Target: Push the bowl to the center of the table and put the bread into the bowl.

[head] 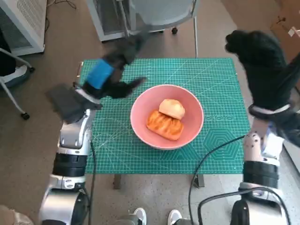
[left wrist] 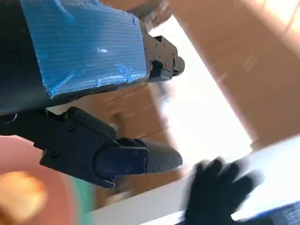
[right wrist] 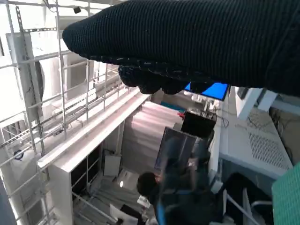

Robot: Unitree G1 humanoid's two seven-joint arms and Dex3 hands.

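Well, on the counter (head: 220, 154) I see the pink bowl (head: 140, 123) sitting about centre with the bread (head: 165, 124) already inside, so I judge both steps done. My left hand (head: 110, 70) hangs beside the bowl, fingers (left wrist: 140, 159) apart and empty; my right hand (head: 260, 61) is raised clear off the right edge, its grip I cannot tell, so next I'd only draw both arms back

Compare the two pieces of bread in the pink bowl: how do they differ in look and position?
The round bun is pale, smooth and compact; the longer pastry is deeper orange-brown, with darker stripes across its top. The bun lies toward the far side of the bowl; the pastry lies nearer the robot, stretched slantwise. The bun appears to lean against the pastry. Both lie inside the bowl, and neither hand touches them.
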